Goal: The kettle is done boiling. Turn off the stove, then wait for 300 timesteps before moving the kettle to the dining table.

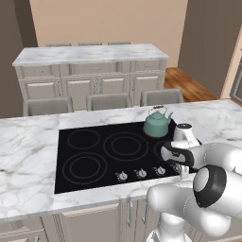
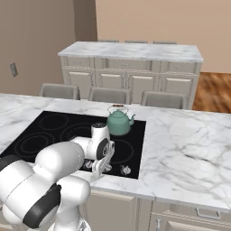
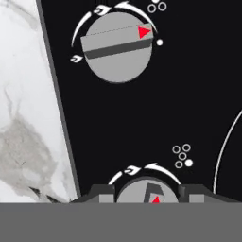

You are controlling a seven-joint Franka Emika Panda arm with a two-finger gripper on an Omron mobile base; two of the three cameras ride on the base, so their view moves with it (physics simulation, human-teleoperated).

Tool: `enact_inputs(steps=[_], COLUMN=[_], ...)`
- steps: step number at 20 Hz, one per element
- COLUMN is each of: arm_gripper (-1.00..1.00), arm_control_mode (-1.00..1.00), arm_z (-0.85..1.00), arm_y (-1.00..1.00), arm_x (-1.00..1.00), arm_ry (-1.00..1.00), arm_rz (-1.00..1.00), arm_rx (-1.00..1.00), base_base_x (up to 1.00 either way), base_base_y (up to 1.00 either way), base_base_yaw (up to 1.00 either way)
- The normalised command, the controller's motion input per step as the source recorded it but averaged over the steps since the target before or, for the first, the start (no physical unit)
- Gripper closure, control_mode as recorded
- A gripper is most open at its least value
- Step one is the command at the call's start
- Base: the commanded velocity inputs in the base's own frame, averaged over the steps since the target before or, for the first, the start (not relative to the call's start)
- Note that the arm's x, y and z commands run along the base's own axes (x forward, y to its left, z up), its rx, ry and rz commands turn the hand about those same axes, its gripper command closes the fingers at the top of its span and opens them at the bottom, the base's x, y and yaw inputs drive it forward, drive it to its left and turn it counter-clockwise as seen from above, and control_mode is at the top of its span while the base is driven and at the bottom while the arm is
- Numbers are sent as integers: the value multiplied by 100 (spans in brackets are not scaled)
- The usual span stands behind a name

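1. The gripper (image 3: pixel 147 194) hangs straight over a silver knob (image 3: pixel 150 193) of the stove (image 1: pixel 90 142), one dark fingertip (image 3: pixel 100 193) on each side of it; whether they press it I cannot tell.
2. A second knob (image 3: pixel 117 46) sits further along the row, its red pointer beside a white dot.
3. The knob row runs near the cooktop's edge, next to the marble counter (image 3: pixel 28 104).
4. The teal kettle (image 1: pixel 157 122) stands on the cooktop's far corner, beyond the hand.
5. Behind the stools stands the dining table (image 1: pixel 90 54).
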Motion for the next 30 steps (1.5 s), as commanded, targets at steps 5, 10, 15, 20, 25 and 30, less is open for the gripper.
enact_inputs(steps=[5, 10, 15, 20, 25, 30], arm_gripper=[100, 100, 100, 100, 100, 100], arm_control_mode=[-100, -100, -100, -100, -100, -100], arm_z=[-4, -4, -5, -6, -8, -7], arm_y=[1, 0, 0, 0, 0, 0], arm_x=[-16, -22, -23, -26, -31, -25], arm_ry=[-8, -9, -6, -4, -4, -4], arm_rz=[-30, -31, -32, -32, -32, -32], arm_rx=[0, 0, 0, 0, 0, 0], base_base_x=[0, 0, 0, 0, 0, 0], base_base_y=[0, 0, 0, 0, 0, 0], base_base_yaw=[0, 0, 0, 0, 0, 0])
